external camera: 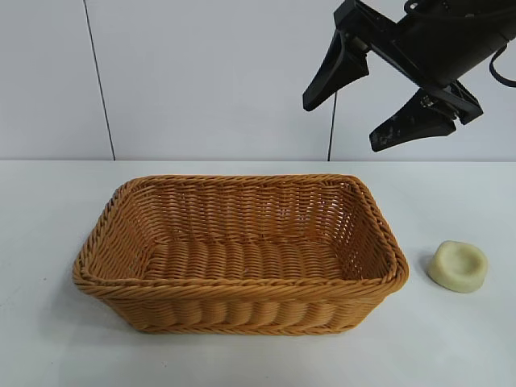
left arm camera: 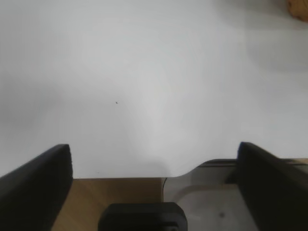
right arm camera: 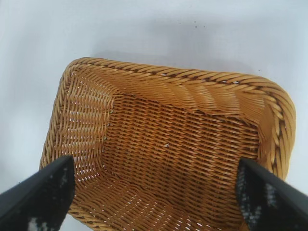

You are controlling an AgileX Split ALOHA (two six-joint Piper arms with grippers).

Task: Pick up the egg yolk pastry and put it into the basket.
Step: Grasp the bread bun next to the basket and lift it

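While the egg yolk pastry is sitting on the white bench just beside the basket's right end, apart from the wicker, nothing is gripping it. The basket is standing upright near the middle of the bench, and it is holding nothing inside. The right gripper is hanging in the air above and behind the basket's right end, its jaws standing wide apart and tilting down toward the weave, which is filling the right wrist view. The left gripper is showing only in its own wrist view, jaws spread wide over bare bench near the bench edge.
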